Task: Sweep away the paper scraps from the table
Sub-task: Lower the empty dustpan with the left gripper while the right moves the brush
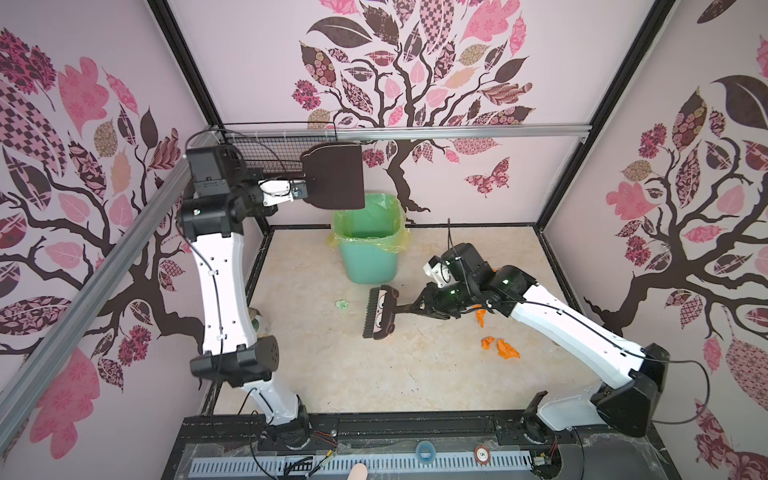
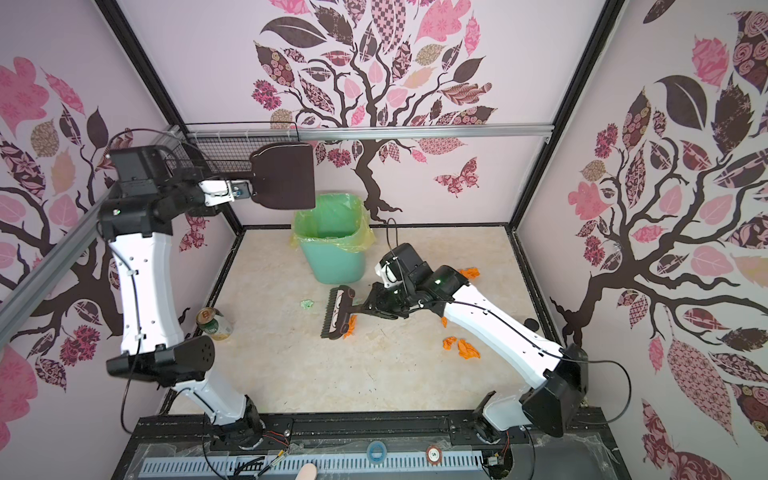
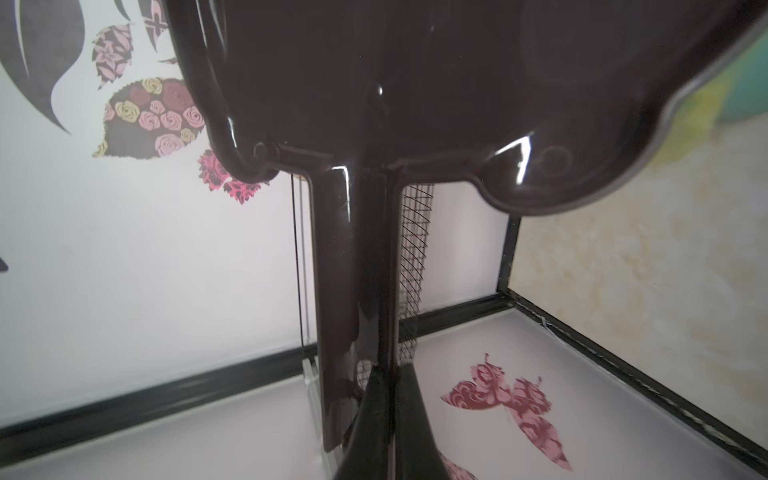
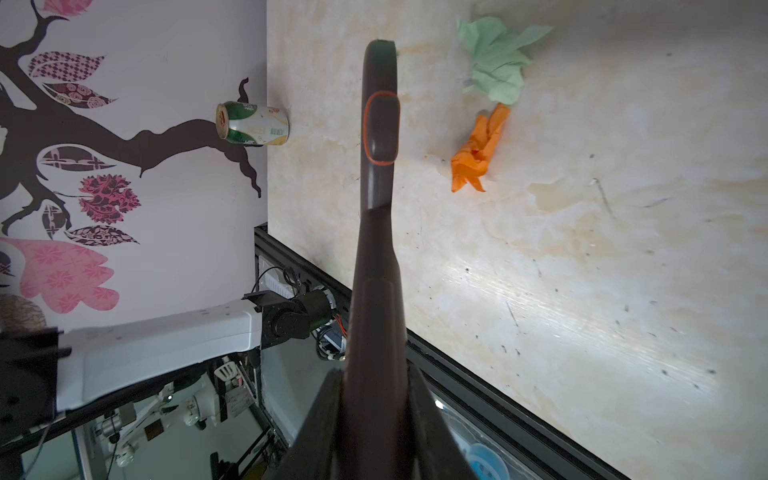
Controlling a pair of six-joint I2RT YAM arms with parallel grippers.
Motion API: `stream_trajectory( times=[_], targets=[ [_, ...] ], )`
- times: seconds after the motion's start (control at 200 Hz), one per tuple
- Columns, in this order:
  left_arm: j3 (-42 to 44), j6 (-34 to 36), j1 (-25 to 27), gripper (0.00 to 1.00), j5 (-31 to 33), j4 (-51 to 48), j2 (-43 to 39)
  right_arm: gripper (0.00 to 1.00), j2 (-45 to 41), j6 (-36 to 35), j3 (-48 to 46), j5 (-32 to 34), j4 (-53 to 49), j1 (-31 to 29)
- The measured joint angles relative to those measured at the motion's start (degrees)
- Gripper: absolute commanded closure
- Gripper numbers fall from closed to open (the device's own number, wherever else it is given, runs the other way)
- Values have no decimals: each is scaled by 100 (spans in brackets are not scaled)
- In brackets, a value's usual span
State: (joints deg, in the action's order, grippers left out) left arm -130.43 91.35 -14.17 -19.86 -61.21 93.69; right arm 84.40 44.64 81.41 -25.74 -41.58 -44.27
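The two arms I drive from here look alike: the left arm (image 1: 218,286) and the right arm (image 1: 573,328) both wear smooth white shells between chunky black joint housings. A thin black cable runs along each white link, pinned by small white clips, and tiny dark screw holes dot the shells. Green status lights glow on the black joints (one on the left, at least two on the right). Small holes pattern the left elbow's round black cap. The right end effector (image 4: 374,374) has plain black fingers (image 4: 424,419).
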Motion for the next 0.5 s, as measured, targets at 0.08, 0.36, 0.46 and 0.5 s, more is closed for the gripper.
stream_trajectory(
  times=[0.08, 0.36, 0.46, 0.5],
  targets=[
    [675, -33, -455, 100, -310, -17, -555, 100, 627, 87, 356, -105, 321, -175],
    [1827, 92, -1685, 100, -1222, -273, -728, 100, 2240, 542, 1574, -251, 1014, -404],
    [2417, 343, -1845, 100, -1309, -411, -883, 100, 2649, 706, 1904, -348, 1008, -389],
    [2625, 483, -1871, 100, -1333, -496, -968, 100, 2813, 776, 2076, -400, 946, -361]
  ],
)
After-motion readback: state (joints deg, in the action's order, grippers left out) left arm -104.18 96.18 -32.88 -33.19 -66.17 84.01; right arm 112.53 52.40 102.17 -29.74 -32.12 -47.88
